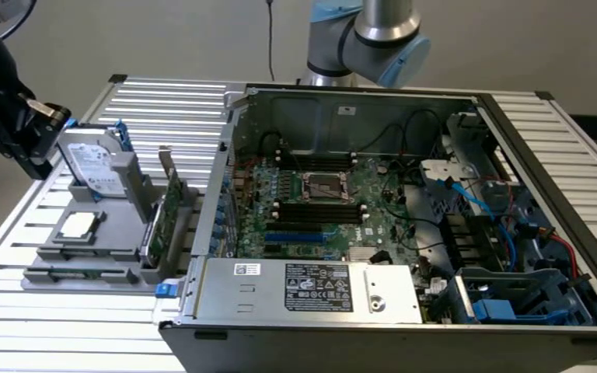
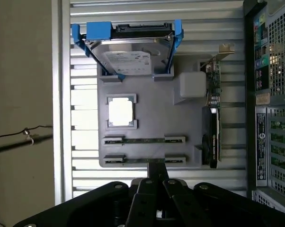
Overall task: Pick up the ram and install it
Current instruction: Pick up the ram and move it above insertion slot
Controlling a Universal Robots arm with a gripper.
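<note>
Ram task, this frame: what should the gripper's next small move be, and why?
Probably opening the shut fingers, then a straight descent toward the nearer ram stick. That stick lies untouched in its slot on the gray holder, and the gripper looks lined up over its middle. In the exterior view the gripper hangs clear of the holder, beside the hard drive, so the gap has to close next.
</note>
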